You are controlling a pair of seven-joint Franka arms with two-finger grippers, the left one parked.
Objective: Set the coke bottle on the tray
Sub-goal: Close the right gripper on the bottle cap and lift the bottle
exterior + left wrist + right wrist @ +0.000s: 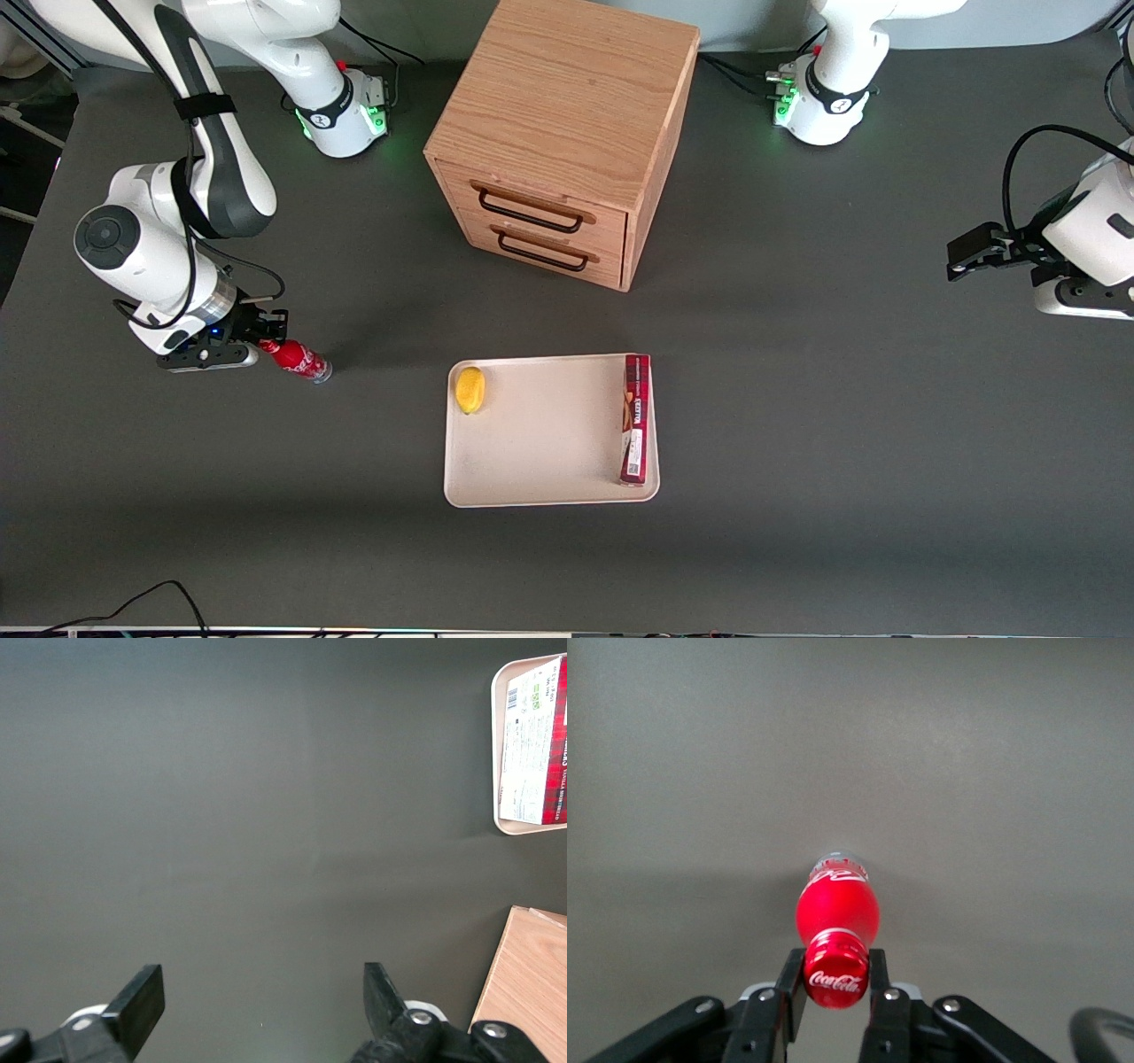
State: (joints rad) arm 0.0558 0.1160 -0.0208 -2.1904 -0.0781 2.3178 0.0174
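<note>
Tool [835, 985] clamps coke bottle [837, 908] at cap, well apart from tray [540, 492].

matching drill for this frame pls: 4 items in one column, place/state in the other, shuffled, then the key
Items:
1. coke bottle
2. lemon
3. red box
4. cabinet

Places/states:
A. on the tray, along the edge toward the parked arm's end
B. off the tray, cap pinched in the hand, toward the working arm's end of the table
C. on the bare table, farther from the front camera than the tray, both drawers shut
D. on the tray, in a corner toward the working arm's end

Pairs: 1-B, 2-D, 3-A, 4-C
</note>
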